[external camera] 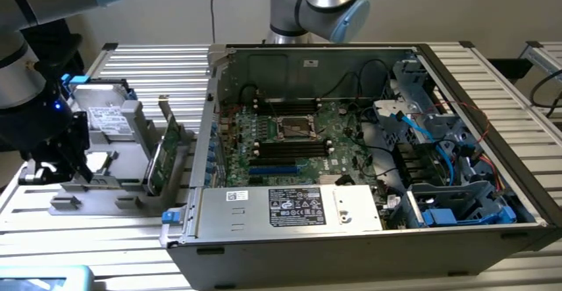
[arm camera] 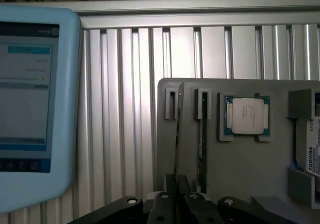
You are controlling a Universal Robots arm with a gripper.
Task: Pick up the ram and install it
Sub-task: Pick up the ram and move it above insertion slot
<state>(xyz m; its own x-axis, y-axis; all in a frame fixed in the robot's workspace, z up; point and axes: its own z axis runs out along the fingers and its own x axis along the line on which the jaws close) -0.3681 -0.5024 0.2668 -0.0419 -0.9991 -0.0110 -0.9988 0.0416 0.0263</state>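
The ram (arm camera: 177,134) is pinched tight between the fingers of the gripper (arm camera: 176,185), above the end slot of the grey holder (arm camera: 240,159). It looks grabbed but not yet carried over. Fitting it into the open computer case (external camera: 351,251) is not done.

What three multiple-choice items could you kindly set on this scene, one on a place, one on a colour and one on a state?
1. The ram is: A) flat on the table slats; B) in the gripper above the grey holder; C) on the floor.
2. The tablet has a frame that is: A) red; B) black; C) light blue.
3. The computer case is: A) open; B) shut; C) wrapped in foil.

Answers: 1 B, since the wrist view shows the stick in the gripper, lifted out of its slot in the holder. 2 C, since the rim around its screen is light blue. 3 A, since the motherboard shows inside.
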